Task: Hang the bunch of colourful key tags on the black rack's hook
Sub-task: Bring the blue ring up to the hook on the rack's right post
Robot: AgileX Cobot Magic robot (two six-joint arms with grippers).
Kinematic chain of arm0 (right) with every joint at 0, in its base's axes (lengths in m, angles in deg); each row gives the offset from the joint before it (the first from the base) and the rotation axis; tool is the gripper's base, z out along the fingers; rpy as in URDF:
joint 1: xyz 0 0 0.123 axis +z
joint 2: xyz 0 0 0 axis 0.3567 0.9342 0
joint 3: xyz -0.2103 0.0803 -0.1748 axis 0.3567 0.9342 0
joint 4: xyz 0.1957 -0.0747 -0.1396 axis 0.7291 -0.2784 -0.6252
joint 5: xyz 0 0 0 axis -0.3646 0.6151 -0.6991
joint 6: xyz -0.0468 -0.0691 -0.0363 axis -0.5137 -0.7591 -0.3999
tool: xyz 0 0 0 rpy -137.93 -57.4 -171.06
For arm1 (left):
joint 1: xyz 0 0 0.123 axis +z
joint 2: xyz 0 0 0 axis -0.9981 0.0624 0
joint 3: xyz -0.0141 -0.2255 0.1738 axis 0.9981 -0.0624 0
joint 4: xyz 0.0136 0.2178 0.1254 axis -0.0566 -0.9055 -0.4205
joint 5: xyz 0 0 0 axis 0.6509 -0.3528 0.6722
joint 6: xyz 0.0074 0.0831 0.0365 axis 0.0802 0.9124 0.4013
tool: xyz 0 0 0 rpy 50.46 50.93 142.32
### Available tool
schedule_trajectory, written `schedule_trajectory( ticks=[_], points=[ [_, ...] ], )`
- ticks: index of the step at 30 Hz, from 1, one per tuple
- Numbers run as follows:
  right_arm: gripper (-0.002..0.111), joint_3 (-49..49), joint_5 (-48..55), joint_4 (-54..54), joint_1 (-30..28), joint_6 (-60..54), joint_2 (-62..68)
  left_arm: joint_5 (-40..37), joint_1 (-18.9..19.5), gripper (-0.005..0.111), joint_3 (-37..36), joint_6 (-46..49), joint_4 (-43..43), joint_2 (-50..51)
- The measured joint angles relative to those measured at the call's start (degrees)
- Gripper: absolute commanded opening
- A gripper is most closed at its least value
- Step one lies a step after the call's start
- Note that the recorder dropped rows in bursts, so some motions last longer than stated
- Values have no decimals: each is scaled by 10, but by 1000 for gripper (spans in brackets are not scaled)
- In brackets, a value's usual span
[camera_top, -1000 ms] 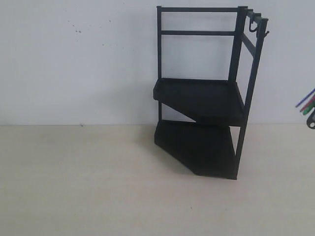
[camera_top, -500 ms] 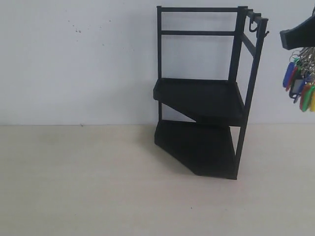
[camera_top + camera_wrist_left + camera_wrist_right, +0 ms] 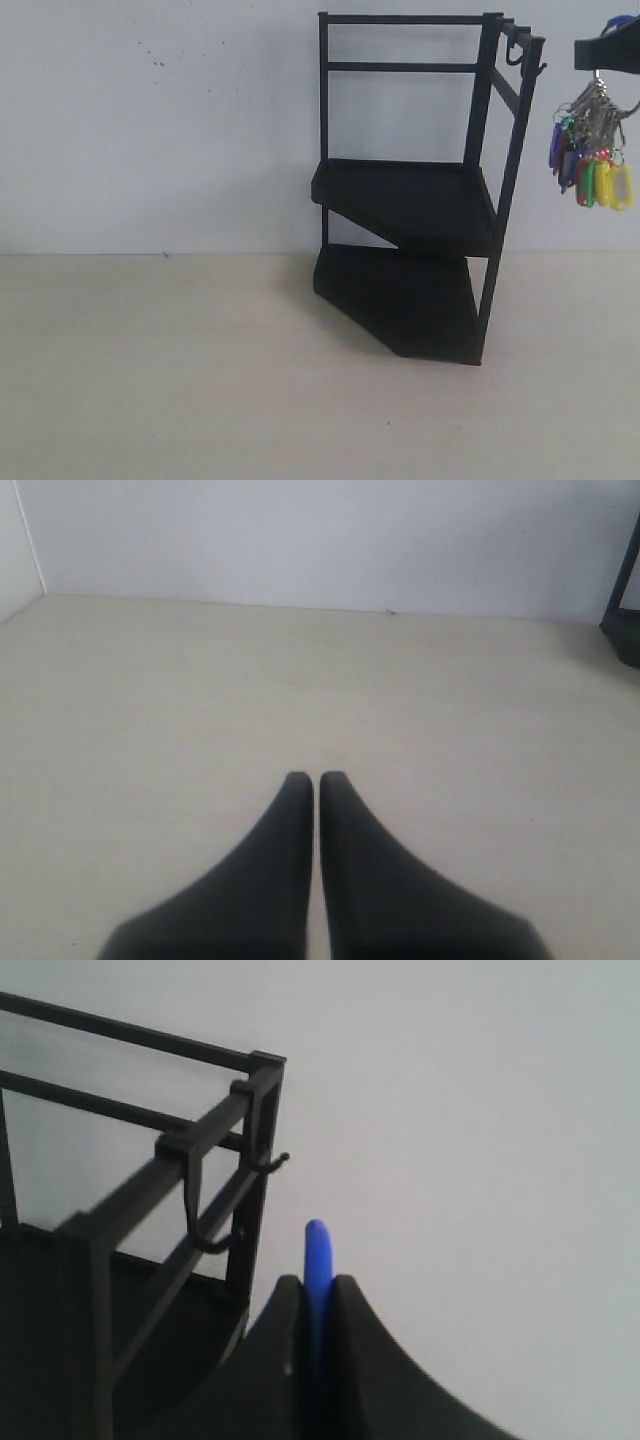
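Standing on the table: black rack, whole in the exterior view, only its top corner shows in the right wrist view.
right gripper: mostly cut off by the exterior view's edge, fingers pinched tight on the blue loop.
left gripper: fingers almost touching, nothing between them.
key tag bunch: dangling straight under the right gripper, in the air right of the rack's top.
hook: tiny, about level with the right gripper, near it but apart.

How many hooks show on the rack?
2. A J-hook hangs under the top side rail; a smaller hook sticks out near the top of the front corner post of the rack. Others may be hidden.
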Motion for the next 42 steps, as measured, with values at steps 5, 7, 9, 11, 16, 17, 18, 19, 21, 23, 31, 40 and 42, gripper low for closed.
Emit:
schedule_trajectory(
  ticks=[5,7,9,11,16,17,18,19,21,23,31,40,42],
  points=[
    [0,-32,-29,0,-1,8,30,0,0,4,0,0,0,0],
    [0,-34,-43,-1,-1,8,36,0,0,4,0,0,0,0],
    [0,-34,-54,-3,-1,8,41,0,0,4,0,0,0,0],
    [0,-34,-55,-7,-1,3,47,0,0,4,0,0,0,0],
    [0,-34,-36,-9,-1,-14,56,0,0,4,0,0,0,0],
    [0,-34,-36,-10,-1,-17,58,0,0,4,0,0,0,0],
    [0,-34,-35,-10,-1,-21,59,0,0,4,0,0,0,0],
    [0,-35,-35,-10,-1,-22,63,0,0,4,0,0,0,0],
    [0,-41,-31,-10,-1,-24,70,0,0,4,0,0,0,0],
    [0,-51,-30,-10,-1,-25,80,0,0,4,0,0,0,0],
    [0,-83,-48,-10,-1,-26,105,0,0,4,0,0,0,0],
    [0,-84,-78,-10,-1,-23,105,0,0,4,0,0,0,0],
    [0,-84,-82,-10,-1,-20,105,0,0,4,0,0,0,0]
  ],
)
